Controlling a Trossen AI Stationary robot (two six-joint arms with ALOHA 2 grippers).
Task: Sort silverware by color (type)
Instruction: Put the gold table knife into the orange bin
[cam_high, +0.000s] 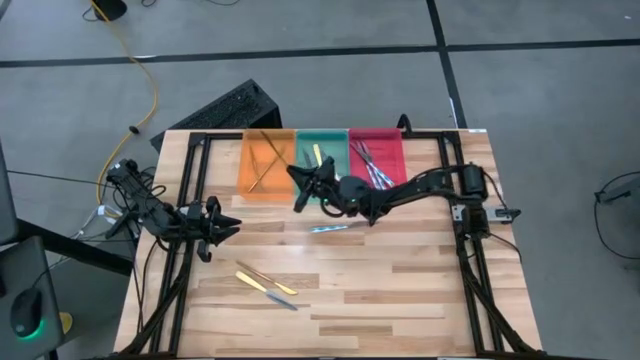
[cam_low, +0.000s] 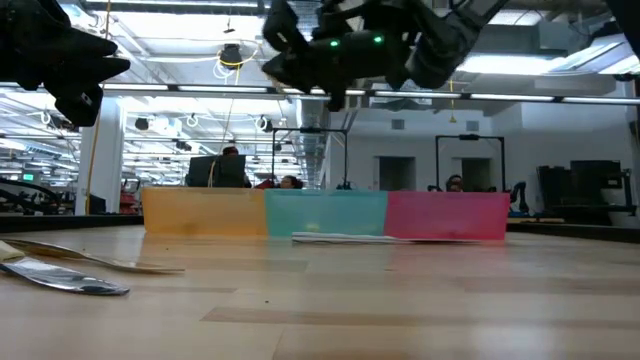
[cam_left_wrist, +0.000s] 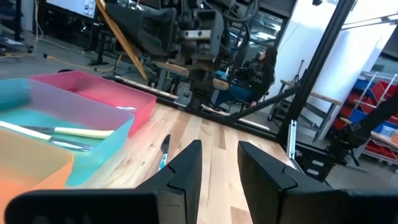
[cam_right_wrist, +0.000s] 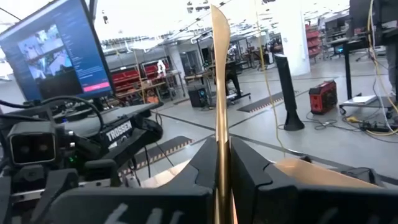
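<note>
I have the right gripper (cam_high: 303, 181) pinched tight on a thin bronze-gold utensil (cam_right_wrist: 219, 93), which stands up between the fingers along their own line, so its long axis runs straight out from the wrist. In the high view that gripper hangs over the front edge of the green tray (cam_high: 321, 138), just beside the orange tray (cam_high: 250, 180). The orange tray is where the other bronze pieces (cam_high: 266, 158) lie crossed, so I judge the drop point to be a short shift toward the table's left edge, not farther back. The red tray (cam_high: 392, 140) holds the bluish-handled silverware (cam_high: 368, 163), and one yellow-handled piece (cam_high: 316, 153) sits in the green one. A loose bluish piece (cam_high: 328, 228) lies on the bare wood in front of the trays, under the right arm. Two more utensils (cam_high: 268, 285) lie near the table's front edge, left of centre. The left gripper (cam_high: 222, 224) is nearer to those; it waits by the left edge with its fingers (cam_left_wrist: 186, 171) partly apart and nothing in them.
</note>
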